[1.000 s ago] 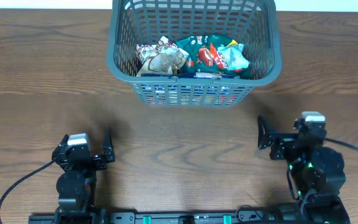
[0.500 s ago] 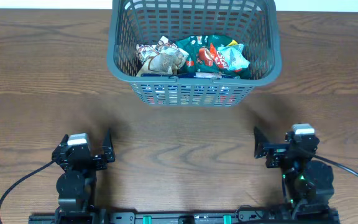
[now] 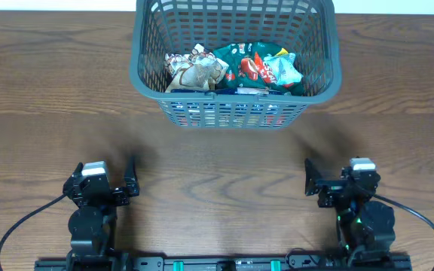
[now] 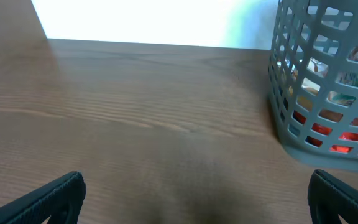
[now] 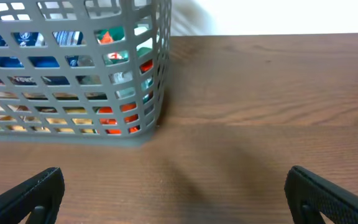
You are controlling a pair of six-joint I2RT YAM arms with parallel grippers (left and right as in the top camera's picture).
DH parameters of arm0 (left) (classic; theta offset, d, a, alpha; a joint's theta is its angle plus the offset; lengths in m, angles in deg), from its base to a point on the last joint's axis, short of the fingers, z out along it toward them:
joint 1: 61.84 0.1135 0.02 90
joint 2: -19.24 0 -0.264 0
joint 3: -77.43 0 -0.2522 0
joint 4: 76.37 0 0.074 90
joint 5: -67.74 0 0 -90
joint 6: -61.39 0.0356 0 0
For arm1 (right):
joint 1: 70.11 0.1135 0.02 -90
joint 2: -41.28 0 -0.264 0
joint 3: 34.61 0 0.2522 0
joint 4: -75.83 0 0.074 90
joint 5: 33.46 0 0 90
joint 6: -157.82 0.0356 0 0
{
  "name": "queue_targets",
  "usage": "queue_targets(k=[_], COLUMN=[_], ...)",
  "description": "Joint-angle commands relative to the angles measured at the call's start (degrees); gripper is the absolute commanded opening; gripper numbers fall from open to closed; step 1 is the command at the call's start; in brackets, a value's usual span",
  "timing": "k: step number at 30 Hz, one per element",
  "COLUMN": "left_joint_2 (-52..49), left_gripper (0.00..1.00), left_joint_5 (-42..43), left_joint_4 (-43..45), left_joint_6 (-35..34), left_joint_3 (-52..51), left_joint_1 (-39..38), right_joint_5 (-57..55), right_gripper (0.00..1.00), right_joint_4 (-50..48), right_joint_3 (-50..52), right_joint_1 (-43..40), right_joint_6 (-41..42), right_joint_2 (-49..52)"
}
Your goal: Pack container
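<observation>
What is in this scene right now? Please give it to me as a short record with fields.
surface: wooden table
container: grey slotted basket, upright at the far side of the table
contents: snack packets piled on the bottom, brownish towards the left, green and red towards the right
left end effector: open, holding nothing, at the near side, apart from the basket
right end effector: open, holding nothing, at the near side, apart from the basket

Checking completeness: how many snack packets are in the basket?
3 show on top in the container: a beige packet at left, a green packet in the middle, a pale teal packet at right. Blue packaging beneath suggests more hidden.
</observation>
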Motion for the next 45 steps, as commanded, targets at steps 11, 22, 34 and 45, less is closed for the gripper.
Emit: queue_targets(k=[11, 22, 34, 45], left_joint_2=[0.39, 0.39, 0.39, 0.39], left_gripper=[0.98, 0.99, 0.99, 0.99], left_joint_5=[-0.70, -0.70, -0.70, -0.70], left_joint_4=[-0.20, -0.20, -0.20, -0.20], left_joint_6=[-0.28, -0.28, -0.28, -0.28], left_joint_3=[-1.33, -1.33, -1.33, -1.33], left_joint_1=[0.31, 0.31, 0.31, 0.31], right_joint_5=[0.42, 0.44, 2.82, 7.10], right_gripper=[0.99, 0.99, 0.99, 0.99], right_joint_4=[0.04, -0.35, -1.31, -1.60], right_joint_3=[2.95, 4.44, 5.92, 5.99], right_joint_1=[-1.31, -1.38, -1.38, -1.38], right_joint_6=[0.92, 0.94, -0.85, -6.91], right_joint_2=[-4.76, -4.92, -4.92, -4.92])
